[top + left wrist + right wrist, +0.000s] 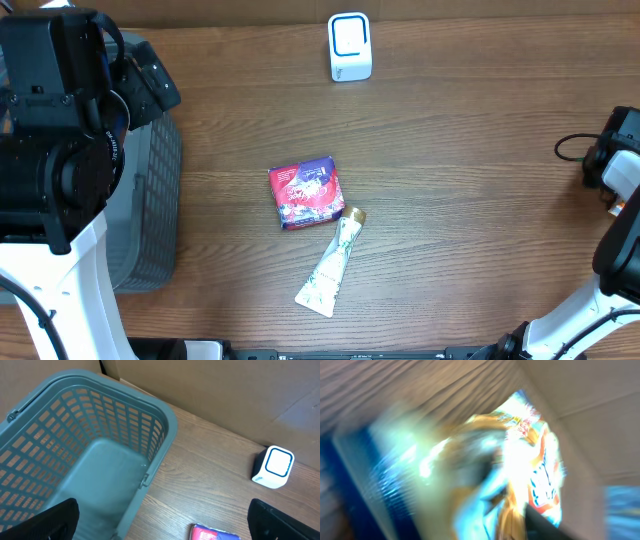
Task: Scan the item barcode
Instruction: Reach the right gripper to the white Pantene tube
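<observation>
Left wrist view showed you the left pincer (pixel 162 525) released, its two dark fingers (pixel 52 520) spread to the lower corners of the frame with nothing between them. Below it sat the teal plastic lattice basket (pixel 100 435), hollow side up, against the left edge of the brown wood-grain bench (pixel 450 150).

Your right arm (pixel 620 170) hung over the right edge of the bench. Whether the right pincer was clenched or released I could not tell. Its own camera gave only a smear, filled by a bright orange, white and blue wrapper (pixel 535 465) very close to the lens, and nothing showed whether that wrapper was gripped.

Out on the bench, the red and blue glossy square packet (pixel 306 193) lay flat about mid-bench, well apart from both arms. The white soft tube (pixel 333 265) with a gold cap lay slanting just beside it, with the cap at the packet's near right corner and the flat end towards the near edge. The small white box scanner (pixel 350 47), with a blue-rimmed face, stood near the far edge, well apart from the packet and tube.
</observation>
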`<state>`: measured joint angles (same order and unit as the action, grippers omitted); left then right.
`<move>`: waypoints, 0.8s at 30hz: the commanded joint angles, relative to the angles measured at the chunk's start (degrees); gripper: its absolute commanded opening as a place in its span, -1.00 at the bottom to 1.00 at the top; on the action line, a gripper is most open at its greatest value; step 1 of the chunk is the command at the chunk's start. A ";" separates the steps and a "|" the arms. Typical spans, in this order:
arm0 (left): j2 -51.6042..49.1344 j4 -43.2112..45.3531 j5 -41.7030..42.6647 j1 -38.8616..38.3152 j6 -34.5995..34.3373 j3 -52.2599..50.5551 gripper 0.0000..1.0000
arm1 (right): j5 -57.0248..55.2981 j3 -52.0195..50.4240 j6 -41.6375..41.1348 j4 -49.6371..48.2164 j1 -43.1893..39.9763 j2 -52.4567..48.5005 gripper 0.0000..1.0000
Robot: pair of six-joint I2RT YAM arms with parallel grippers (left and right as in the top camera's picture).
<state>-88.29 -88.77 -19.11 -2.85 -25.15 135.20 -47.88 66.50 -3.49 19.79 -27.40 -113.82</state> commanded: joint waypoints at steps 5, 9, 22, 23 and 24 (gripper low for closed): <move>-0.33 0.09 -0.76 0.26 -0.61 0.28 0.99 | 17.11 13.14 -6.56 7.96 0.85 13.40 1.00; -0.33 0.09 -0.76 0.26 -0.61 0.28 0.99 | 50.18 23.63 -7.21 19.28 5.29 22.03 1.00; -0.33 0.09 -0.76 0.26 -0.61 0.28 1.00 | 73.31 11.52 -16.50 45.83 38.47 23.69 1.00; -0.33 0.09 -0.76 0.26 -0.61 0.28 1.00 | 71.47 9.75 -19.67 45.64 41.86 23.69 1.00; -0.33 0.09 -0.76 0.26 -0.61 0.28 1.00 | 70.75 8.46 -22.18 45.55 44.54 23.69 1.00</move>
<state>-88.31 -88.77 -19.11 -2.85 -25.15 135.20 24.91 78.63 -17.08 65.23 8.43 -91.33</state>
